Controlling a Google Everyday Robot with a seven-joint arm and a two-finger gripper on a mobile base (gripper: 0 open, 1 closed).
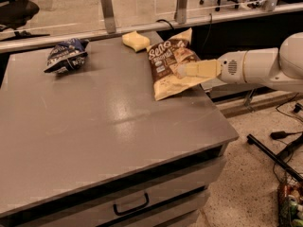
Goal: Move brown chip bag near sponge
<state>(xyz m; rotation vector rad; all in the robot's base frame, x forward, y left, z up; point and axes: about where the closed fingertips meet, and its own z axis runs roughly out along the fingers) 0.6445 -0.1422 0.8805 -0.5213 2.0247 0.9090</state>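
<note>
End effector (183, 70) at the right edge of the chip bag (163, 60), reaching in from the right on a thick white arm (265, 66). Pale fingers (199, 69) spread wide open at that side of the bag, tips lying over its dark brown middle.

Chip bag on the grey tabletop (104, 122), print side up with white lettering readable. One pale yellow end toward the camera, the other toward the far side. Right side of the bag at or just past the tabletop's right edge; cannot tell which.

Sponge (135, 40) just beyond the far left corner of the chip bag, very close. Touching or a hair apart: cannot tell.

Small blue bag (66, 56) well to the left of the chip bag, crumpled, on the same tabletop.

Drawer (131, 203) with a dark handle below the tabletop, well to the near side of the chip bag.

Two metal posts (108, 6) behind the chip bag, standing on a ledge with glass between them. Black cable (284, 135) on the speckled floor, to the right of and below the chip bag.
</note>
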